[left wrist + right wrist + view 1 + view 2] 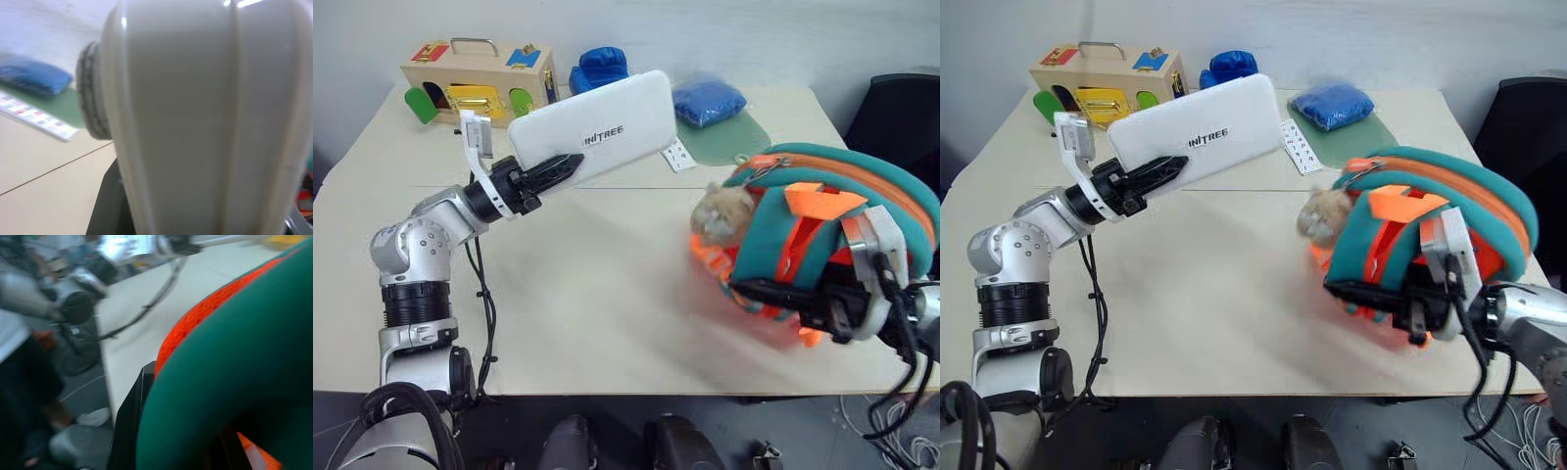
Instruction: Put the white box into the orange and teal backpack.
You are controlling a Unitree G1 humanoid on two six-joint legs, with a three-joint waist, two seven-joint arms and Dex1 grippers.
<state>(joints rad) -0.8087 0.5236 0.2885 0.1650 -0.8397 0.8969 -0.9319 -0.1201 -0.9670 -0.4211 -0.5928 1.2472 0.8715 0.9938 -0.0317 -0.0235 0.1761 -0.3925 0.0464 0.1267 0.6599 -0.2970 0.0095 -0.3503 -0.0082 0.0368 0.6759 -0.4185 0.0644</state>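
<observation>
The left end effector (pixel 558 172) pinches the flat white rounded plastic box (pixel 597 127) above the beige tabletop (pixel 578 294), while the right end effector (pixel 1386 294) clamps the bulging orange and teal fabric backpack (pixel 1449 211) at the near right.

Glossy smooth plastic white box (pixel 597 127), soft cloth backpack (pixel 822 225), matt table (pixel 587 294).

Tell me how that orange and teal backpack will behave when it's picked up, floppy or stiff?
Probably floppy: the orange and teal backpack looks soft and bulging, and its straps hang loose. It likely sags around the right tool gripping its lower edge. Its opening may not stay spread unaided.
</observation>
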